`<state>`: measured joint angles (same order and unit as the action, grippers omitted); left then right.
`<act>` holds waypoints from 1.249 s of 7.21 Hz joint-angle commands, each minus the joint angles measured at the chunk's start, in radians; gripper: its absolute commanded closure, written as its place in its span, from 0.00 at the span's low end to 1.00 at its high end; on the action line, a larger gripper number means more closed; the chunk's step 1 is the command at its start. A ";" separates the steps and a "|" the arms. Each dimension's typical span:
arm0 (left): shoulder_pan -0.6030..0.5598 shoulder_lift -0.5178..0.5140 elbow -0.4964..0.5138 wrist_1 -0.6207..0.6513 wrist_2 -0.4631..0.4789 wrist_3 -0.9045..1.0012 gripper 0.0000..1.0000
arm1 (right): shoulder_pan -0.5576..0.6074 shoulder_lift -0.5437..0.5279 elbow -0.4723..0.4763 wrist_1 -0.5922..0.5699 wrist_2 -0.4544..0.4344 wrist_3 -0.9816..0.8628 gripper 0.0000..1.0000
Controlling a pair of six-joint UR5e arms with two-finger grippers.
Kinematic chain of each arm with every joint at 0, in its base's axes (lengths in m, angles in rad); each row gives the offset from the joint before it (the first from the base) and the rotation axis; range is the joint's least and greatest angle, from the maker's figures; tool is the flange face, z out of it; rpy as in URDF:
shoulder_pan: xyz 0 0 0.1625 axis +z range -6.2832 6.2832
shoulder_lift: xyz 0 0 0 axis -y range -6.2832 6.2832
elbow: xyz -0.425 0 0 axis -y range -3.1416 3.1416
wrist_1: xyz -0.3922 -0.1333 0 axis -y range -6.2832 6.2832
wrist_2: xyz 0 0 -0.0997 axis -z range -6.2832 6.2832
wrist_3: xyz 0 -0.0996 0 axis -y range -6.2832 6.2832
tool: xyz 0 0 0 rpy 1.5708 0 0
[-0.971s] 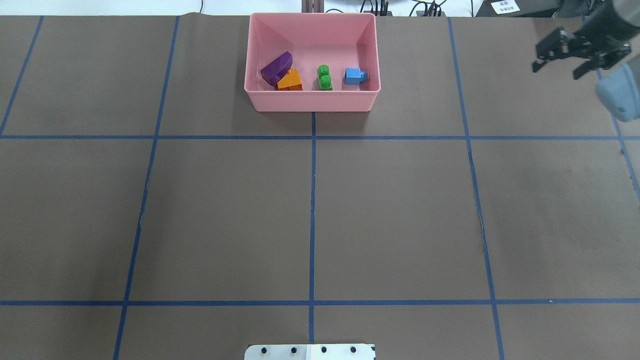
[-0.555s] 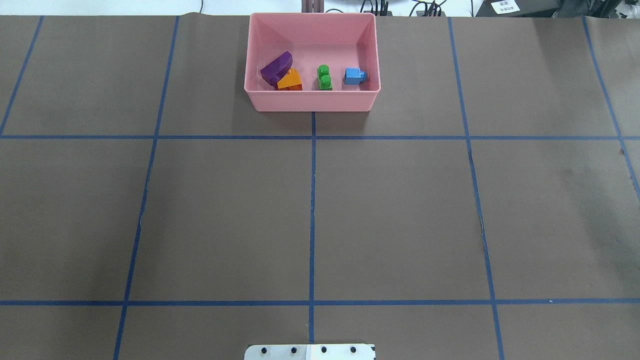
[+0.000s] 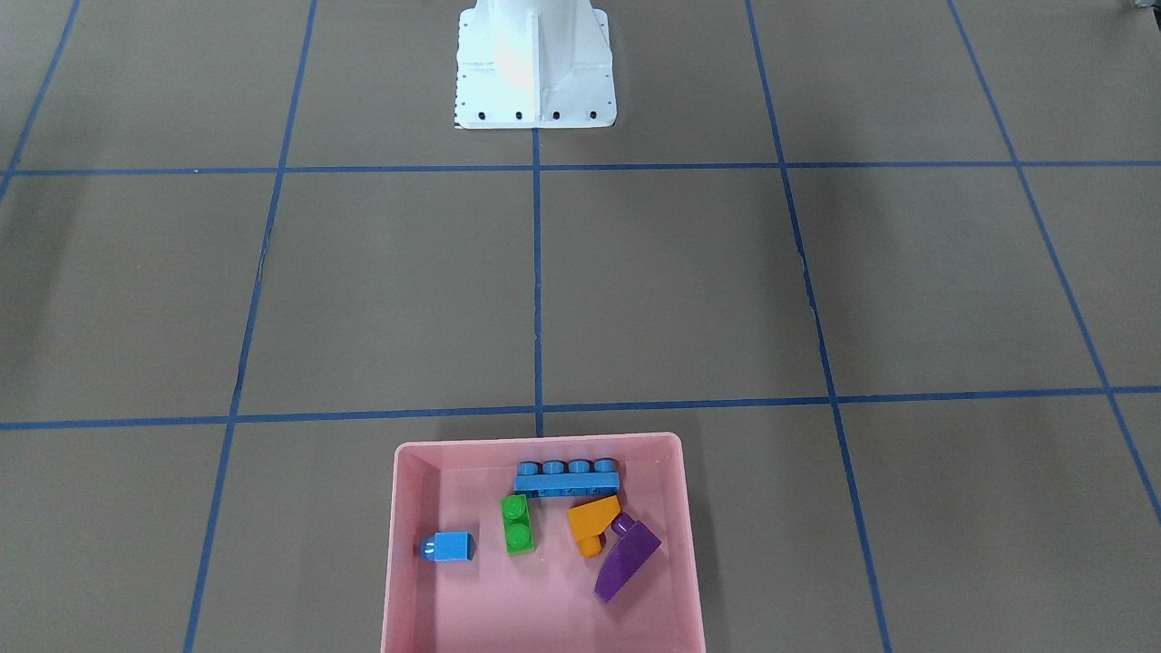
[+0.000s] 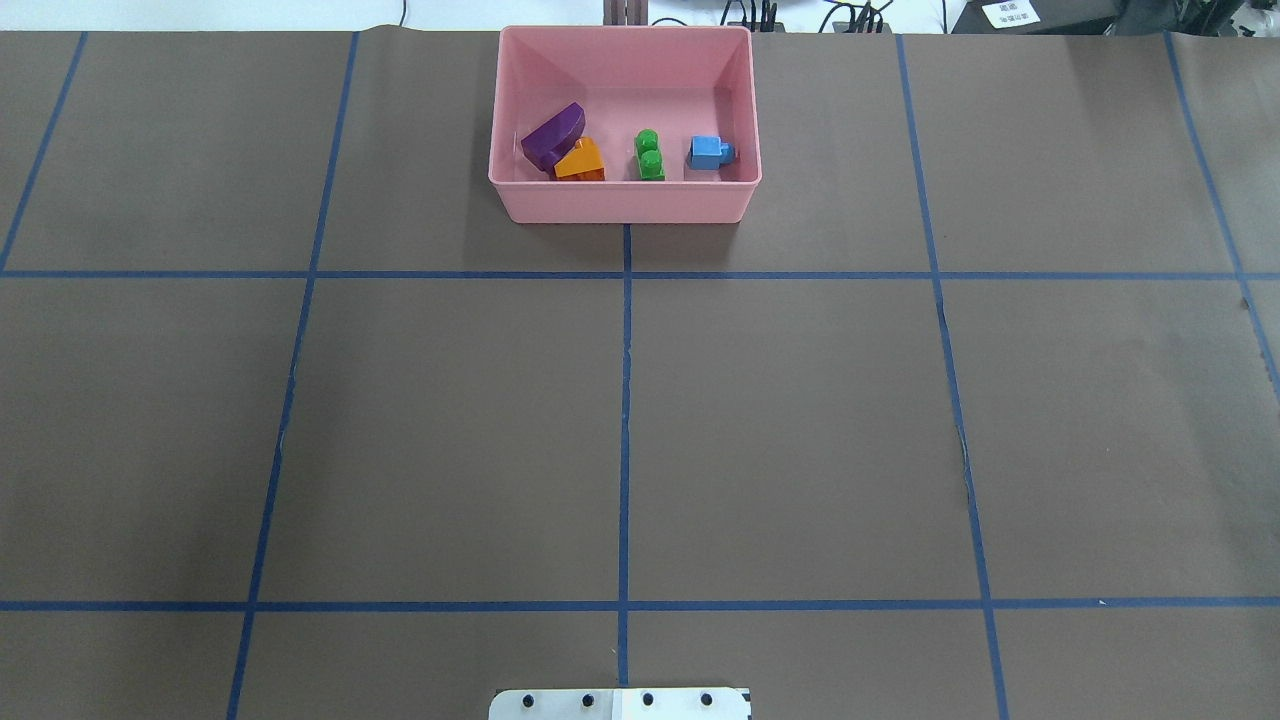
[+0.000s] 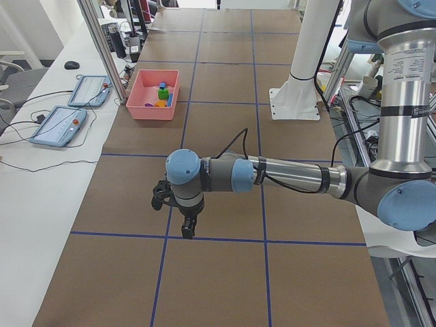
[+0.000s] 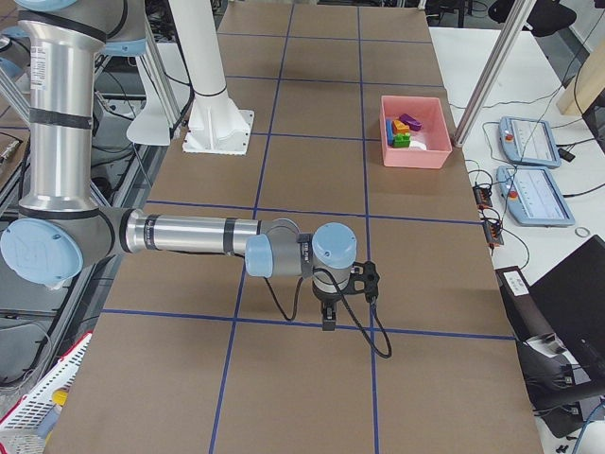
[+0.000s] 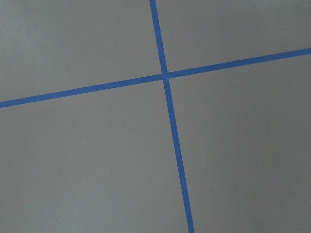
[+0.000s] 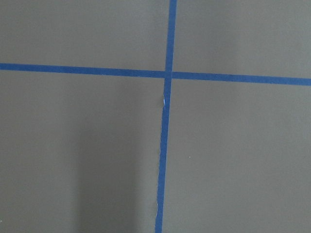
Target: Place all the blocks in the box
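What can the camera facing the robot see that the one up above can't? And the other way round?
Only the front-facing view shows the long blue brick, lying close along the box wall nearest the robot. Only the overhead view shows cables and a white label past the table's far edge. Both show the pink box holding the purple brick, orange brick, green brick and small blue brick, plus the blue tape lines.
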<state>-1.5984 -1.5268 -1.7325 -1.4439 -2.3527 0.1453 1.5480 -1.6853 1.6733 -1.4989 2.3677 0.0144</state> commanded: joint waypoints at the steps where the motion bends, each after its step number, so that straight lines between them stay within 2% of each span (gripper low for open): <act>1: 0.000 0.002 0.008 -0.007 0.001 -0.012 0.00 | 0.009 0.004 0.019 -0.042 -0.001 -0.013 0.00; 4: 0.008 -0.009 0.040 -0.022 0.004 -0.018 0.00 | -0.006 0.041 0.048 -0.115 -0.008 -0.014 0.00; 9: 0.012 -0.016 0.071 -0.053 0.000 -0.015 0.00 | -0.005 0.033 0.045 -0.115 -0.012 -0.013 0.00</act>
<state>-1.5864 -1.5454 -1.6610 -1.4931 -2.3486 0.1248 1.5419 -1.6500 1.7152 -1.6141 2.3533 0.0014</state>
